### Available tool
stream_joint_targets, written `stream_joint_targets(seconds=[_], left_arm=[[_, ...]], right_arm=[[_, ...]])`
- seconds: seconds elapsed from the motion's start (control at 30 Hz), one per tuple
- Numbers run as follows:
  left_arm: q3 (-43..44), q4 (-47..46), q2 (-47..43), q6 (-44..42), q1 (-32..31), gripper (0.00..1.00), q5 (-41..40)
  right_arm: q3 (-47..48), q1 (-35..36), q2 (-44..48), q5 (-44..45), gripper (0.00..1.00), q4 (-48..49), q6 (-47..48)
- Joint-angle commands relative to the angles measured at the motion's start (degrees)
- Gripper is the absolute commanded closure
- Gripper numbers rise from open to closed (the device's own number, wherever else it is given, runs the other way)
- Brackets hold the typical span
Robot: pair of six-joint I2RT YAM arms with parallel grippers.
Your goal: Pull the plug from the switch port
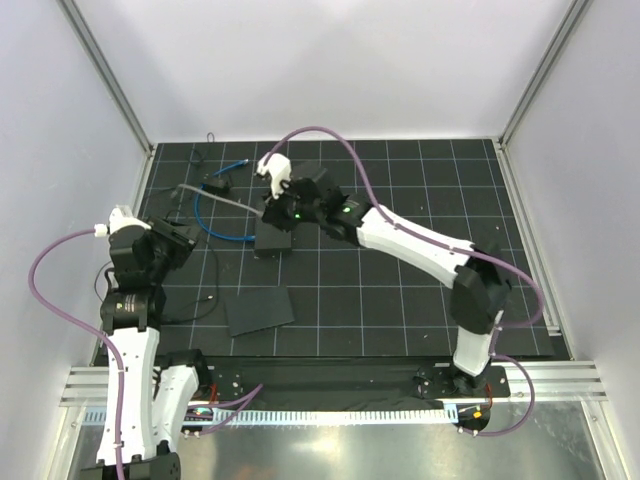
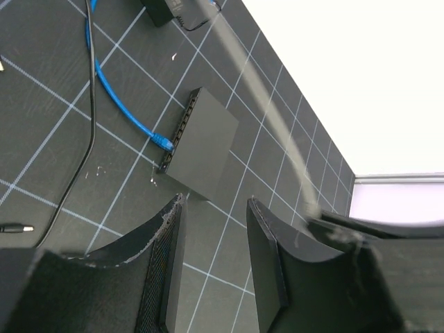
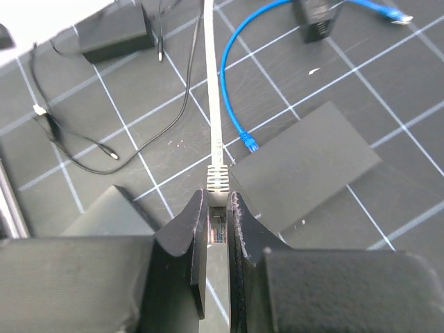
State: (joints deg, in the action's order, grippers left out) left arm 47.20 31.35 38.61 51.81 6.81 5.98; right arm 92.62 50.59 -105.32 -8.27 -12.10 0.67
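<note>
Blue-cabled plug [image 2: 162, 140] seated in switch port [image 2: 172, 145], black box [image 2: 206, 149] narrow edge.

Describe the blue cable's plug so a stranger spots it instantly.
Start at the black gridded mat, then the compact black box left of its centre. The plug meets that box's ported edge, tipping a bright-blue cable, unlike the grey cable nearby.

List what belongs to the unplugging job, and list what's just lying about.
Job:
- plug, gripped by the right end effector
- grey cable
- switch

Lying about:
- blue cable, its end at the switch port
- slab
- black wire
- adapter
</note>
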Motion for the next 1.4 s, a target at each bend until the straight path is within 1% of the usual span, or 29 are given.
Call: stream_joint_targets(seconds=[0.0,0.07,0.13,0.17,0.27,0.3,0.37,0.43,0.5,0.53,0.57,0.6,0.7,0.8,0.83,0.93,1.0,1.07,1.17,1.27,1.33,1.37], left_arm=[[2.5,0.9,-0.2,-1.3,0.0,0.57,-0.5],[2.5,1.2,-0.3,-1.4,0.0,0.57,-1.0],[2.5,1.3,-0.3,-1.5,0.0,0.57,-1.2],[2.5,1.3,-0.3,-1.8,0.0,0.57,-1.4],[2.1,1.3,0.0,-2.2,0.0,0.57,-1.8],[2.0,1.0,0.1,-2.1,0.0,0.56,-2.0],[1.6,0.7,0.3,-2.1,0.0,0.56,-1.9],[1.1,0.1,0.4,-1.5,0.0,0.56,-1.4],[0.6,-0.4,0.5,-1.2,0.0,0.57,-0.9],[0.4,-0.5,0.4,-1.2,0.0,0.57,-1.0],[0.3,-0.6,0.4,-1.1,0.0,0.56,-0.8],[0.1,-0.7,0.5,-1.0,0.0,0.57,-0.7],[0.0,-0.7,0.8,-1.2,0.0,0.56,-0.2],[0.1,-0.4,0.9,-1.7,0.0,0.56,-0.3],[0.3,-0.2,0.9,-1.9,0.0,0.56,-0.4],[0.3,-0.1,1.1,-2.2,0.0,0.56,-0.8],[-0.1,-0.6,1.3,-2.2,0.0,0.56,-0.6],[-0.5,-1.3,1.6,-2.0,0.0,0.56,-0.2],[-1.3,-2.5,2.2,-1.6,0.0,0.56,0.4],[-1.9,-3.3,3.1,-1.1,0.0,0.56,1.1],[-2.8,-4.6,3.6,-0.3,0.0,0.56,2.4],[-3.2,-5.1,3.9,0.0,0.0,0.56,2.7]], right_arm=[[-3.9,-1.5,8.5,1.0,0.99,2.6,-4.4],[-6.2,-2.6,14.1,0.5,0.99,5.0,-5.6],[-8.9,-3.6,17.7,-1.5,0.99,6.3,-6.5],[-9.9,-4.7,21.4,-2.3,0.99,7.1,-7.9],[-14.6,-7.3,26.9,-4.6,0.99,10.4,-10.2],[-16.1,-8.0,30.0,-5.3,0.99,11.1,-10.9],[-17.1,-9.3,32.6,-6.4,0.99,11.7,-12.3],[-17.2,-10.4,35.3,-3.8,0.99,10.9,-12.0],[-16.1,-11.3,36.8,2.9,0.99,8.8,-10.3],[-15.5,-11.7,36.9,5.7,0.99,6.8,-9.9],[-14.8,-12.1,36.9,11.6,0.99,6.0,-9.2],[-14.7,-12.8,36.9,14.3,0.99,5.2,-8.2],[-16.0,-14.6,36.4,18.6,0.99,5.7,-7.9],[-18.0,-16.9,36.0,18.5,0.99,9.2,-7.2],[-17.9,-17.1,35.8,20.0,0.99,8.8,-6.8],[-18.1,-17.6,34.7,24.3,0.99,7.4,-2.9],[-20.4,-18.9,33.8,28.0,0.99,7.3,0.7],[-23.3,-20.3,33.7,27.3,0.99,7.1,4.5],[-27.2,-20.6,34.7,25.2,0.99,5.2,7.3],[-28.6,-20.7,35.1,22.6,0.99,0.1,7.9],[-28.0,-20.7,34.4,21.3,0.99,-6.8,9.0],[-26.2,-20.8,34.0,20.8,0.99,-9.8,9.4]])
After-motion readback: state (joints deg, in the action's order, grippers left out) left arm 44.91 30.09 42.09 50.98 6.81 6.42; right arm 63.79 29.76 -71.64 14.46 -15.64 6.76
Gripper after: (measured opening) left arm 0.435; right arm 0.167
